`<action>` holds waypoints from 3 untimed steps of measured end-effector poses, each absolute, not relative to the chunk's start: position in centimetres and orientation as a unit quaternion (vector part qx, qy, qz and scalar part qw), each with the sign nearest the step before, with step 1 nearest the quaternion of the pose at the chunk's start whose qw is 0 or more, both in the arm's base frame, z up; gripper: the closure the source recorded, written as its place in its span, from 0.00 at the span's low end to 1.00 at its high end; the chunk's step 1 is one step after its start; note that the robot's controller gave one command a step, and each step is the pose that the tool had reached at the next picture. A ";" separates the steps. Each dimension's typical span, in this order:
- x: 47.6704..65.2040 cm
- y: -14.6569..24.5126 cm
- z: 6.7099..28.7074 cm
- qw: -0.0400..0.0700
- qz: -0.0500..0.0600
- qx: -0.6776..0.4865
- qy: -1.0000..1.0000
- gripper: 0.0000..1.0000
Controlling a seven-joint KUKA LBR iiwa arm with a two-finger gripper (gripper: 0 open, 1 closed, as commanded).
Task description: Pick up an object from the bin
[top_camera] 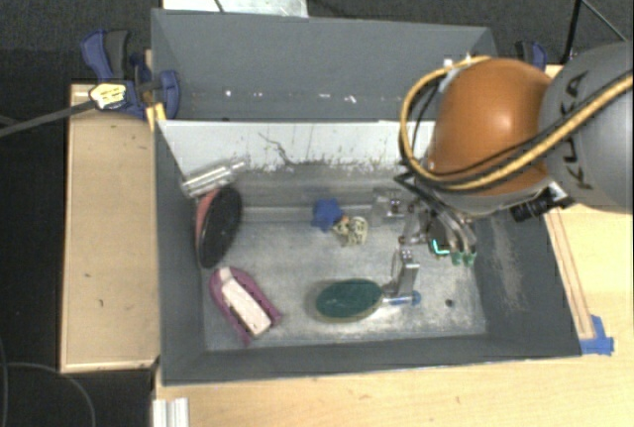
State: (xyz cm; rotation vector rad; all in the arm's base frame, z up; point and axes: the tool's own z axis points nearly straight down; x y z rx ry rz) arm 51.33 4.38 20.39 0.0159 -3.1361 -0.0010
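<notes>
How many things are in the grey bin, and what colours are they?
Silver: 1, shiny metal tube
Black: 1, round disc with reddish edge
Purple: 1, purple-and-pink oblong block
Green: 1, dark green flat oval
Blue: 1, small blue lump
Beige: 1, small beige knobbly piece
Total: 6

On my feed I see a black disc with a red face (218, 225) propped on edge by the left wall of the bin (317, 68). Behind it, in the back-left corner, lies a silver metal tube (211, 179). A purple and pink block (241, 301) sits in the front-left corner. Near the middle, a small blue lump (326, 214) lies just beside a pale crumpled scrap (350, 231).
</notes>
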 end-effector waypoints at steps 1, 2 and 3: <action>47.9 3.0 6.9 -0.005 0.000 0.072 -0.997 0.00; 47.7 3.1 7.0 -0.002 -0.001 0.071 -0.997 1.00; 49.0 1.6 20.9 -0.005 0.000 0.077 -0.997 1.00</action>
